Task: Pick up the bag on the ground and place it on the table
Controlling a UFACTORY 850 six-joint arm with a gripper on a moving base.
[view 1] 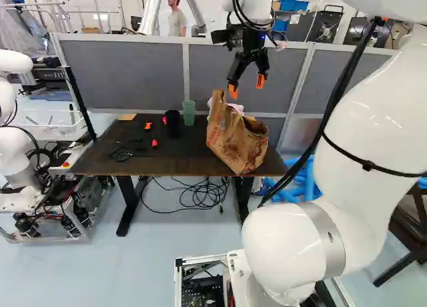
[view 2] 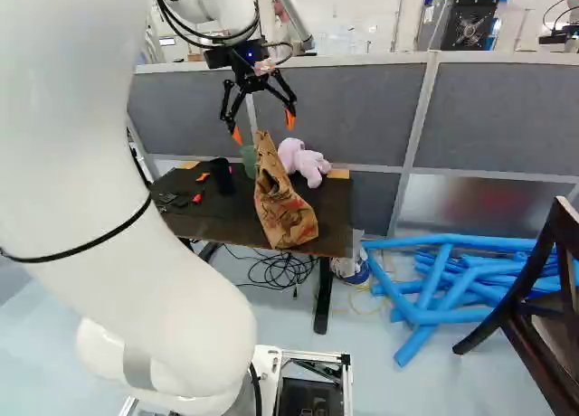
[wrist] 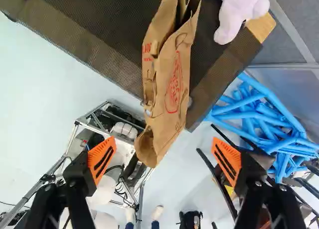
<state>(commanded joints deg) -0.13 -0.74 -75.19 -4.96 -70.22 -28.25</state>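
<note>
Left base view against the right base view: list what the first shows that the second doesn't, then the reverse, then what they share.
Only the left base view shows another robot, at its left edge.

Only the right base view shows the body of the pink plush toy clear of the bag; in the left one the bag hides most of it.

Both show the brown paper bag at the front edge of the table, the open gripper above it, the black cup, the green cup and the blue foam tubes.

The bag partly hides the pink toy in the left base view; the wrist view crops both
</note>
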